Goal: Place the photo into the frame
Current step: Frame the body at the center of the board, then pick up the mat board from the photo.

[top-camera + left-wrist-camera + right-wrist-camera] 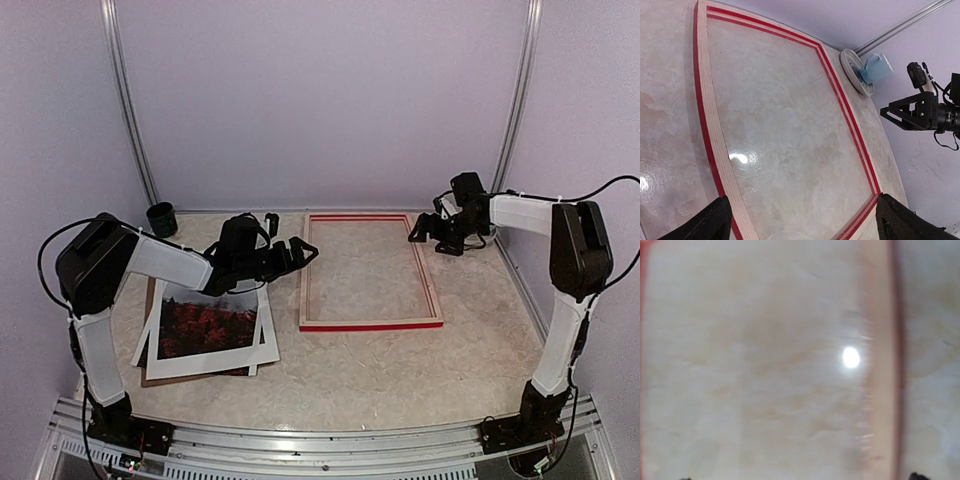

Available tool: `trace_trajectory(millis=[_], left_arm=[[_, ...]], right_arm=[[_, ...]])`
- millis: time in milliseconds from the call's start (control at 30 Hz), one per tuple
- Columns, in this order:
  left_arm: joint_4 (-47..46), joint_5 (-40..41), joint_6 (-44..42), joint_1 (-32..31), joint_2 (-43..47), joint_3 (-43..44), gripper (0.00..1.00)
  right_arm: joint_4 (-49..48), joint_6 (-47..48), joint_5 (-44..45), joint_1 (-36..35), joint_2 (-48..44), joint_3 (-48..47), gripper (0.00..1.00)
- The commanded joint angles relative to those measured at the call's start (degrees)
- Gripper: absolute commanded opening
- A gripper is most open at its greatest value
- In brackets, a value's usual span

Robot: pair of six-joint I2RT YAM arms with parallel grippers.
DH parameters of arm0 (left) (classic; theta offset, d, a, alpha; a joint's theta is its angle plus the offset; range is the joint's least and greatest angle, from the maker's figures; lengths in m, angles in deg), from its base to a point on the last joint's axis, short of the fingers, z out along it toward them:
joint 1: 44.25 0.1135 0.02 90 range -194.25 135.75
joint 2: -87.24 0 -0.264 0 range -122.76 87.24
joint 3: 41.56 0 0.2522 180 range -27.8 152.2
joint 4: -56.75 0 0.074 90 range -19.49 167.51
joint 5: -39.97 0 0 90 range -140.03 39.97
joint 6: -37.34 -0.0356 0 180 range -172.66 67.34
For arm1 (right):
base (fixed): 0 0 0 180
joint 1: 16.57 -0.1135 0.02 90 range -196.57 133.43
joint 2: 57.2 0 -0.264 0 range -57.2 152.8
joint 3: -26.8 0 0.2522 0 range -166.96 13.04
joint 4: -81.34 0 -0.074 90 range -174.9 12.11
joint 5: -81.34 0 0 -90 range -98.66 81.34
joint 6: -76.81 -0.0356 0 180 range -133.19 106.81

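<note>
The photo (205, 325) lies picture side up at about 8 o'clock on the tabletop (400, 375), bordered by a white mat (268, 347) over a brown backing board (190, 377). The frame (370, 324) lies flat at the centre, pale wood side up with red edges, well apart from the photo. The left gripper (300, 252) hovers at the frame's 10 o'clock corner, jaws spread wide and holding nothing. The right gripper (418, 232) sits at the frame's 2 o'clock corner, also wide apart and empty. A dark green cup (161, 218) stands at 10 o'clock.
</note>
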Motion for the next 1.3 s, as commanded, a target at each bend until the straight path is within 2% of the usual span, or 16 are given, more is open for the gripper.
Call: trace_trajectory(millis=[0, 333, 733, 967, 1267], left_arm=[[-1.0, 1.2, -1.0, 0.3, 5.6, -3.5, 0.99], [3.8, 8.9, -1.3, -0.3, 14.8, -12.9, 0.99], [2.6, 12.2, -0.2, -0.2, 24.5, -25.1, 0.99], [0.8, 11.9, 0.3, 0.3, 29.4, -31.1, 0.99], [-3.2, 12.0, 1.9, 0.8, 34.3, -38.6, 0.99]], right_arm=[[1.7, 1.6, -0.3, -4.8, -5.4, -1.9, 0.94], [0.9, -0.4, -6.6, -18.7, -3.8, -5.1, 0.93], [0.9, -5.1, -12.8, -34.0, 9.5, -18.5, 0.93], [4.0, -7.5, -15.5, -38.1, 19.8, -29.8, 0.93], [4.2, -12.2, -17.7, -38.4, 27.5, -35.8, 0.93]])
